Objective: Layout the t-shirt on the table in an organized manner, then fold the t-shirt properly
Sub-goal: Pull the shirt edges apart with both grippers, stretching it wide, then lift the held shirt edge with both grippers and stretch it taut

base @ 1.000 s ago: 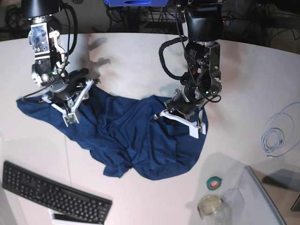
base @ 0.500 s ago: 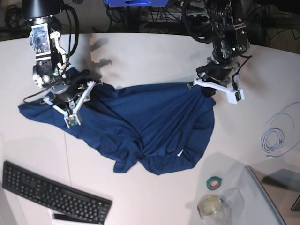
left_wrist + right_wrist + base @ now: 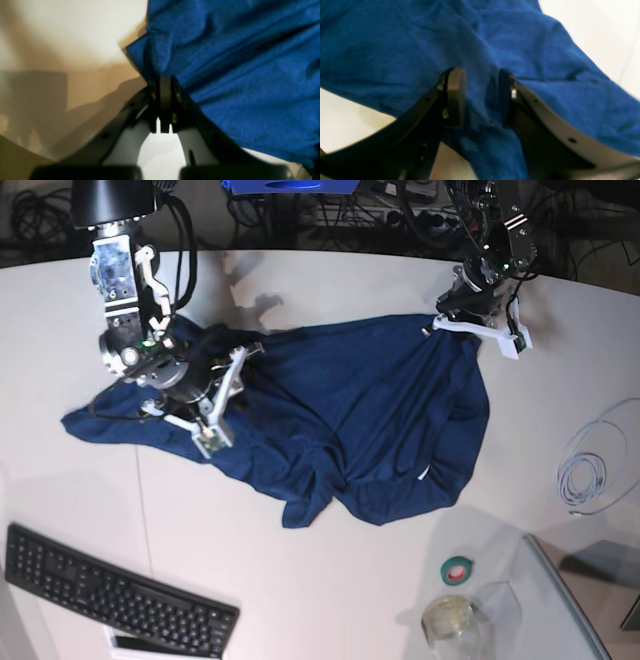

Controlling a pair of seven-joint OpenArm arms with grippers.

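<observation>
I am pulling the shirt (image 3: 340,420) out wide across the table (image 3: 330,600). My left gripper (image 3: 470,320) is pinching one edge of the shirt tight, and it has moved up and away toward the far side since a moment ago. The bunched cloth is opening up. My right gripper (image 3: 205,395) is moving just above the other end with its jaws partly apart and cloth below them; it is not holding anything. The shirt is flatter but wrinkled near the front, so I think laying out is not done.
</observation>
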